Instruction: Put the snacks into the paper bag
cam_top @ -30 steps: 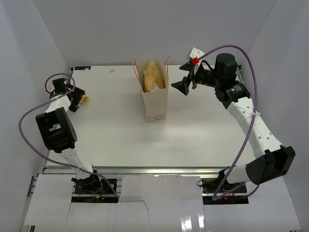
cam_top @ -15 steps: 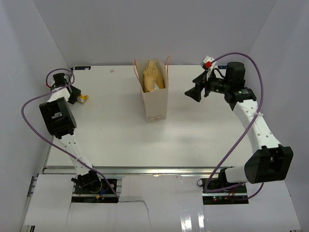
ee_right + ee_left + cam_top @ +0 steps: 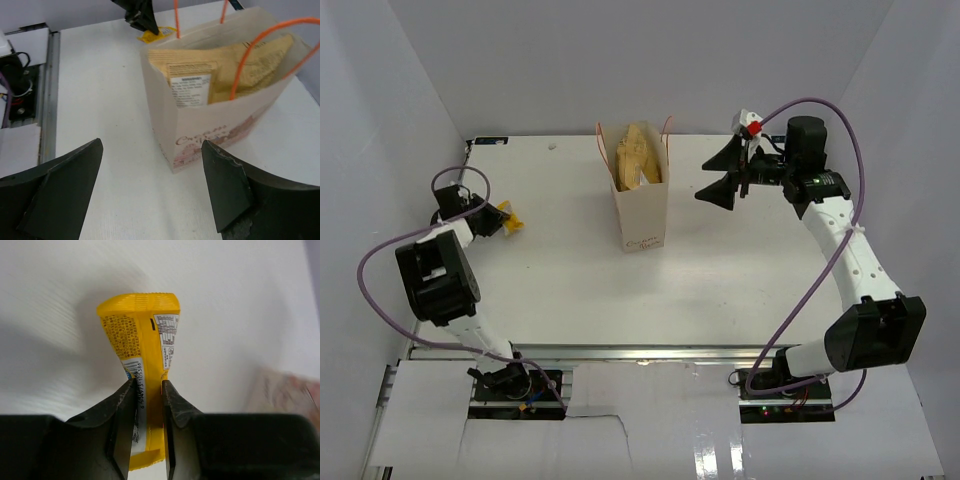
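Observation:
My left gripper [image 3: 147, 385] is shut on a yellow snack packet [image 3: 142, 330], its fingers pinching the packet's lower half. From above, this packet [image 3: 511, 222] and the left gripper [image 3: 496, 218] sit at the table's left side. The cream paper bag [image 3: 643, 218] stands upright in the middle with a brown-gold pouch [image 3: 635, 155] inside it. In the right wrist view the bag [image 3: 200, 135] shows its pouch [image 3: 220, 70] and orange handles. My right gripper [image 3: 706, 181] hangs open to the right of the bag, pointing at it, with nothing between its fingers [image 3: 151, 145].
White walls close in the table [image 3: 560, 290] on the left, back and right. A metal rail [image 3: 650, 352] runs along the near edge. The left arm's purple cable [image 3: 380, 245] loops out on the left.
The left gripper has closed on the yellow packet and drawn it towards the near side and the right. The right gripper has moved slightly away from the bag, staying open.

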Tool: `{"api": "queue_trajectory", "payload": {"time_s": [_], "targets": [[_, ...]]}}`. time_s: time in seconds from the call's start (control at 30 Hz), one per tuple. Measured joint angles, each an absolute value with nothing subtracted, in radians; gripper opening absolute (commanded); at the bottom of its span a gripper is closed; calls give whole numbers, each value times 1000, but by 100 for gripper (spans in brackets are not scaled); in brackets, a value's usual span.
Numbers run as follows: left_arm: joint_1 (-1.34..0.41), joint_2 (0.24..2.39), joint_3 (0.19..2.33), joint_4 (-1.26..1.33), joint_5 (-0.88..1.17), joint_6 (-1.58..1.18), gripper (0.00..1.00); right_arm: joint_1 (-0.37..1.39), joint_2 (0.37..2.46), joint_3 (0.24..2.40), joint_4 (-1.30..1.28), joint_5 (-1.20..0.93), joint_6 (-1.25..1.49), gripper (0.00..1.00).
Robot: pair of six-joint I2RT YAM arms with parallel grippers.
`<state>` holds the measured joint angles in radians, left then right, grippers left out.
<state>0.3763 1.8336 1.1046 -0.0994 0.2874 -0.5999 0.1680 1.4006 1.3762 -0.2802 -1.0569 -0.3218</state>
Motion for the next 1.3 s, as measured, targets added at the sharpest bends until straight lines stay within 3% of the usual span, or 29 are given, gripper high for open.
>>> {"api": "queue_trajectory", "payload": {"time_s": [0.13,0.33,0.6,0.73,0.97,1.07,1.3], "targets": [[334,1568,842,47,514,-543,35,245,1413,1422,-362,-1135,-376,84],[169,1160,629,175,710,-493,34,500,1417,1452,-458,-1079,-393,78],[29,796,533,241,748,-567,33,715,1536,1452,-357,-823,5,73],[22,682,505,242,749,-619,33,756,1606,1472,-281,-673,244,78],[20,590,484,231,756,-672,33,815,1645,1514,-102,-595,554,78],[20,574,482,220,758,-681,33,848,1652,1547,-49,-580,604,75],[19,537,481,186,763,-686,33,891,1687,1589,22,-547,655,57]]}}
